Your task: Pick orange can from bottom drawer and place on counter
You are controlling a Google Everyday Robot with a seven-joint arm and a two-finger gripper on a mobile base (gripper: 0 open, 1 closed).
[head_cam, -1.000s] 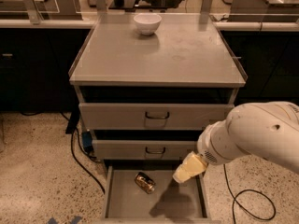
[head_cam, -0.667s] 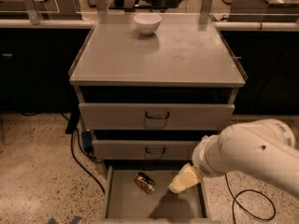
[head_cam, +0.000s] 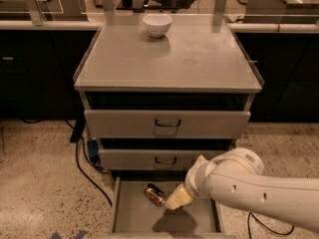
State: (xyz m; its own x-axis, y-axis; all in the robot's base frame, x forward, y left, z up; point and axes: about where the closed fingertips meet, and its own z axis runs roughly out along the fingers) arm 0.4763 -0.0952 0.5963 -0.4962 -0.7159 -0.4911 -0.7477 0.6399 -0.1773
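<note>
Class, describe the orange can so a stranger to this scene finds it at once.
Find the grey cabinet with the flat counter on top; its bottom drawer stands open. On that drawer's floor, beside the gripper, lies the orange can: small, shiny gold-orange, unlike the white bowl up on the counter.

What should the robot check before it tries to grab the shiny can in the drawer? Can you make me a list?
1. Bottom drawer pulled open: ok.
2. Orange can in plain view on the drawer floor, near the back: ok.
3. Gripper down inside the drawer, close beside the can: ok.
4. Gripper touching the can: cannot tell.
5. Can lifted off the drawer floor: not ok.
6. Bare room on the counter in front of the white bowl: ok.
</note>
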